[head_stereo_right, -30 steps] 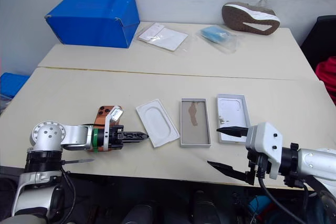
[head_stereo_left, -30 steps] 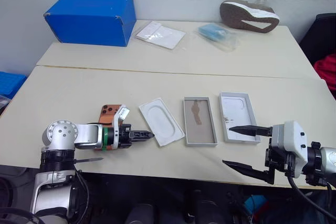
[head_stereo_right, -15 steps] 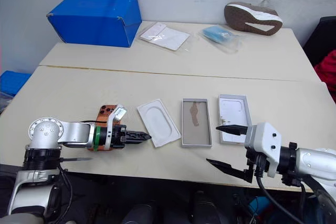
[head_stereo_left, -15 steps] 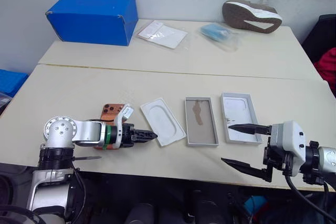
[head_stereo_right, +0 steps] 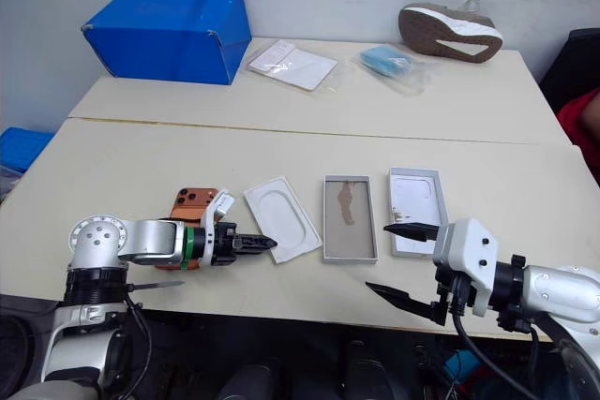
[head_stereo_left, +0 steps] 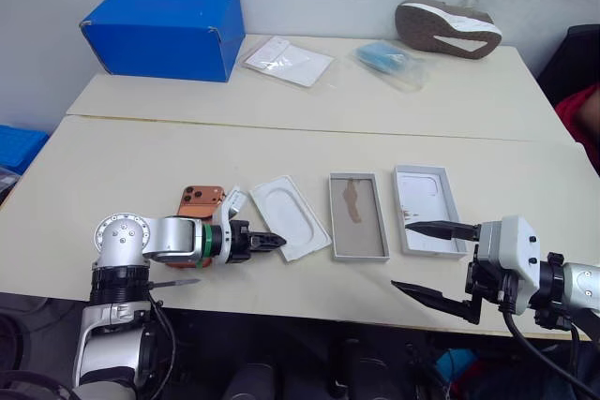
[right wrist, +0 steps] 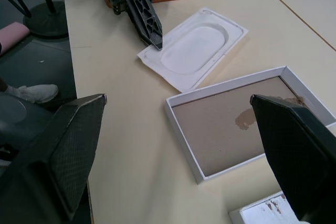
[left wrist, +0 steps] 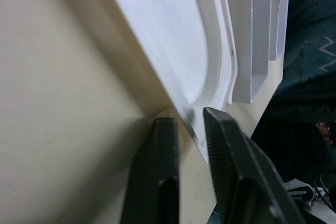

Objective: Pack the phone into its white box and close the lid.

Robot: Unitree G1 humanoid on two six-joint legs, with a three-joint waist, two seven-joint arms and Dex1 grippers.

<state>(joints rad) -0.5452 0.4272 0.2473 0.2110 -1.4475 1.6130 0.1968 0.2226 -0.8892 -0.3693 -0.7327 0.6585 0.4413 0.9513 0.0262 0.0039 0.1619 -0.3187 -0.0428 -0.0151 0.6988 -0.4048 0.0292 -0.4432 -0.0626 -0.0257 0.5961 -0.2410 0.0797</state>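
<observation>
The orange phone (head_stereo_left: 202,200) lies flat on the table, camera cluster up, just behind my left wrist. To its right lie a flat white insert (head_stereo_left: 289,216), then the white box (head_stereo_left: 357,248) with its brown floor bare, then the lid (head_stereo_left: 427,209) inside up. My left gripper (head_stereo_left: 277,242) is slightly open and closing low over the table, its tips touching the insert's near left corner (left wrist: 173,40). I cannot tell if the insert's thin rim is pinched. My right gripper (head_stereo_left: 401,256) hangs wide open at the table's front edge, in front of the lid, holding nothing.
On the far table stand a big blue cardboard box (head_stereo_left: 164,30), two plastic bags (head_stereo_left: 286,61) and a shoe (head_stereo_left: 445,27). A seam (head_stereo_left: 319,131) joins the two tables. The front edge runs just under both grippers.
My left gripper has slid a little to the right, up to the insert's corner, uncovering more of the phone. The right gripper has stayed put and open.
</observation>
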